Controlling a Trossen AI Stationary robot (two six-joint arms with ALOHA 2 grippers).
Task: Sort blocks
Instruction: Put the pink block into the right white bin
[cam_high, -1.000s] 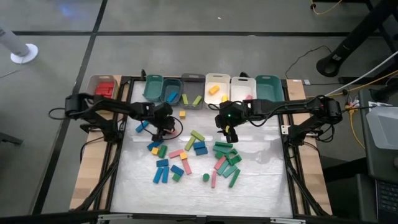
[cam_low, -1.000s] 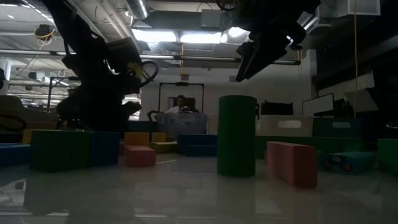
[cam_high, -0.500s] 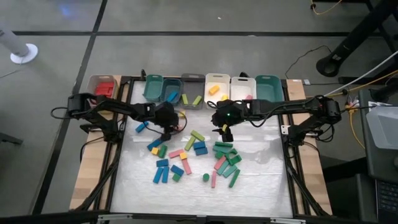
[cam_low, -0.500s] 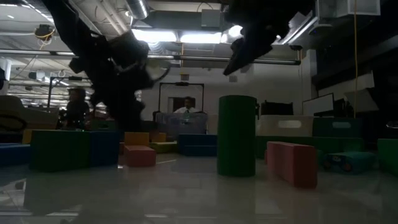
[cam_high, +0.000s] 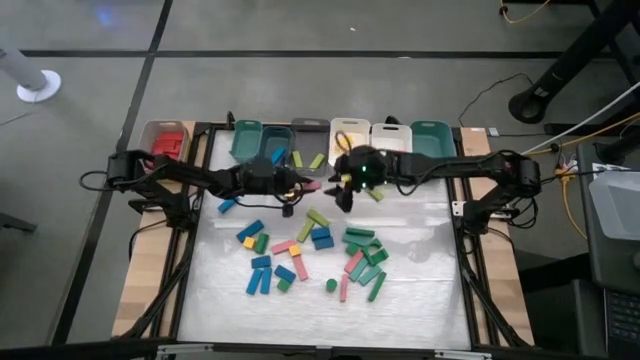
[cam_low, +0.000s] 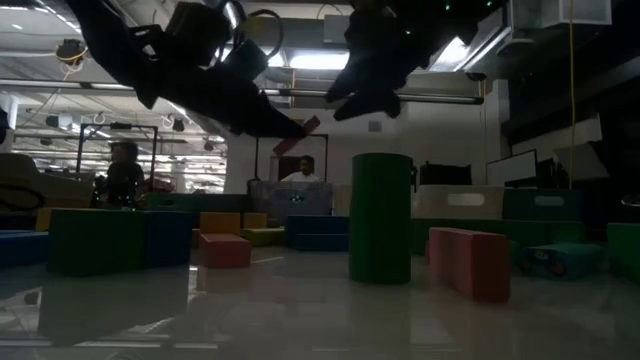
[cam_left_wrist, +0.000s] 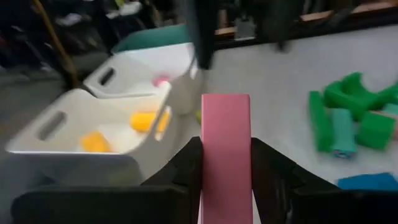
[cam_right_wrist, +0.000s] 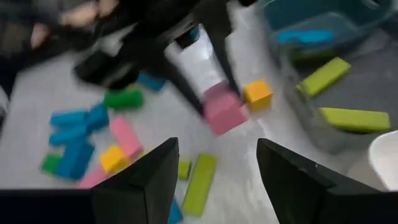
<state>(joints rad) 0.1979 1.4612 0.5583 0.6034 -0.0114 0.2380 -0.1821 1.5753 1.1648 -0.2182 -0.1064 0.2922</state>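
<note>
pink block (cam_left_wrist: 226, 155): lower end cut off by the left wrist view's edge, sides covered by the fingers (cam_left_wrist: 186, 163)
yellow pieces (cam_left_wrist: 118, 132): in the white bin (cam_left_wrist: 74, 118) beside the pink block, blurred, shape unclear
left gripper (cam_low: 290, 128): dark silhouette in the low view, block barely visible
right gripper (cam_high: 345, 190): open, empty

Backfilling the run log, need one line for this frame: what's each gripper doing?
left gripper: shut on pink block, lifted near bins | right gripper: open, empty, above table | rest of blocks on table and in bins

Two dark jointed arms
Black links, looped black cables; green light on right arm (cam_high: 366, 184).
</note>
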